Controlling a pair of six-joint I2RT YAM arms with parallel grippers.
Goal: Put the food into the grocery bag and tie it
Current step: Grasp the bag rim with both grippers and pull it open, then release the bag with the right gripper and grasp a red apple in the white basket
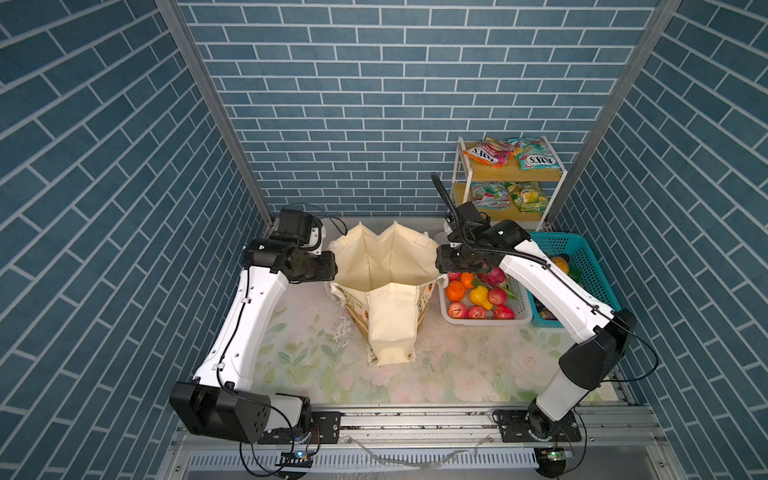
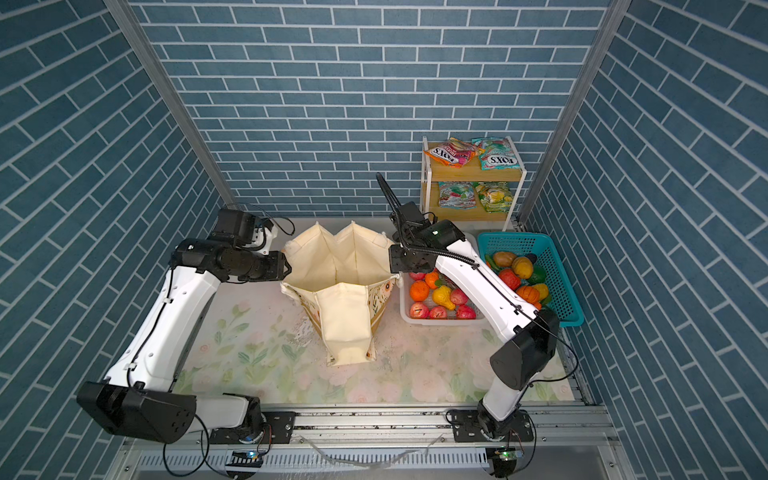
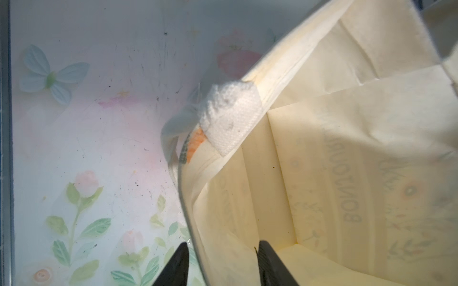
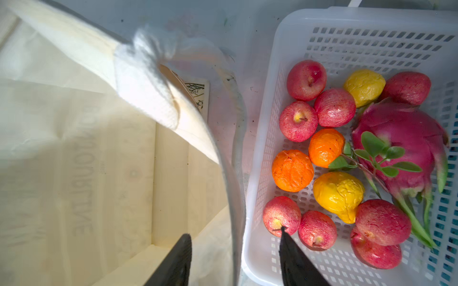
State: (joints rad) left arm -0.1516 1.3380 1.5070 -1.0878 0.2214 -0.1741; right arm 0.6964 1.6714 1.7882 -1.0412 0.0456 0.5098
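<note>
Here the left hand (image 3: 222,244) and right hand (image 4: 235,231) both stand open over the rim of the tote bag (image 1: 386,257), at nine and three o'clock.

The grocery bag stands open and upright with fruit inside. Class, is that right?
No. The grocery bag stands open and upright, but empty: the left wrist view shows its bare floor. The fruit lies in the white basket.

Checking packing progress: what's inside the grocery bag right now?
Only bare cream lining shows inside the grocery bag; nothing packed is in sight. Part of its floor is hidden behind the near wall.
</note>
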